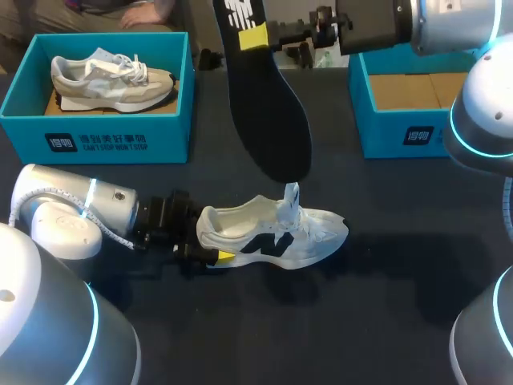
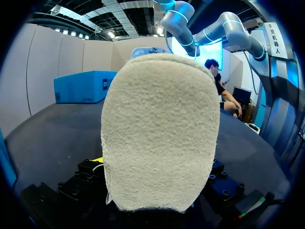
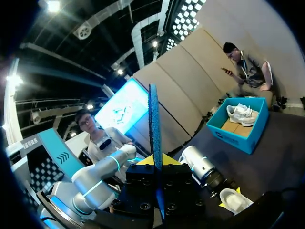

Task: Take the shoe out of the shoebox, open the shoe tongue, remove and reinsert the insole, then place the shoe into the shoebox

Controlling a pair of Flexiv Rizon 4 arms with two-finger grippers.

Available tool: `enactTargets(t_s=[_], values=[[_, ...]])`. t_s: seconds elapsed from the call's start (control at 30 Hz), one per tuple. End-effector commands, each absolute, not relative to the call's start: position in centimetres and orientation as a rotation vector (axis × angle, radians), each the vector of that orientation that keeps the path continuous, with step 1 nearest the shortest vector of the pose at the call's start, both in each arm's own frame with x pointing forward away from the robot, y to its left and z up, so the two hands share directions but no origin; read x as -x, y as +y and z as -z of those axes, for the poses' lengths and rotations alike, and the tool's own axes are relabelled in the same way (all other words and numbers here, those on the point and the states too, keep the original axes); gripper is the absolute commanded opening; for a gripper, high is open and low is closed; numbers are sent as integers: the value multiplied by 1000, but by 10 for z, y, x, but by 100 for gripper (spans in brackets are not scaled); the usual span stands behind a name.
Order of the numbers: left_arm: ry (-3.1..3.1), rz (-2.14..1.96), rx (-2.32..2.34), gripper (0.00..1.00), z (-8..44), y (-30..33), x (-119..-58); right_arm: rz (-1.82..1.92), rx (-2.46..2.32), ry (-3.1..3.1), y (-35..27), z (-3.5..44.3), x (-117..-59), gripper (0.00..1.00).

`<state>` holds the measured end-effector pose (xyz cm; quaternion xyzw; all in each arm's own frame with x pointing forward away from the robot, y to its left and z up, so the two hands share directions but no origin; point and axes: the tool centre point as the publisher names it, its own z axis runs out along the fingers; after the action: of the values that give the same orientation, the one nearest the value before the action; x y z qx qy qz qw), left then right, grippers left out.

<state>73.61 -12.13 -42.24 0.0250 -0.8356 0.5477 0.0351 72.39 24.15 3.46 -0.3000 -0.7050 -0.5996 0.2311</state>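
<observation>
The left gripper [image 1: 210, 253] clamps the heel of the shoe [image 1: 272, 237]; above the shoe, the right gripper [image 1: 260, 36] pinches the black insole [image 1: 268, 120]

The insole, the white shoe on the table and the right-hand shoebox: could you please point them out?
insole [image 1: 268, 112], head view, on the middle of its black surface.
white shoe [image 1: 268, 245], head view, on its side panel by the dark logo.
right-hand shoebox [image 1: 393, 136], head view, on its front wall.
</observation>
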Motion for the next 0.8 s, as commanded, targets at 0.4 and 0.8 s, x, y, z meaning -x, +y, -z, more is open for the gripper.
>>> enactTargets(t_s=[0.4,0.8], values=[[-2568,-1680,-76,0,426,-124,-738,1745,820,-1767,212,-44,-700,0],[-2568,-1680,-76,0,426,-124,-738,1711,820,-1766,214,-40,-668,0]])
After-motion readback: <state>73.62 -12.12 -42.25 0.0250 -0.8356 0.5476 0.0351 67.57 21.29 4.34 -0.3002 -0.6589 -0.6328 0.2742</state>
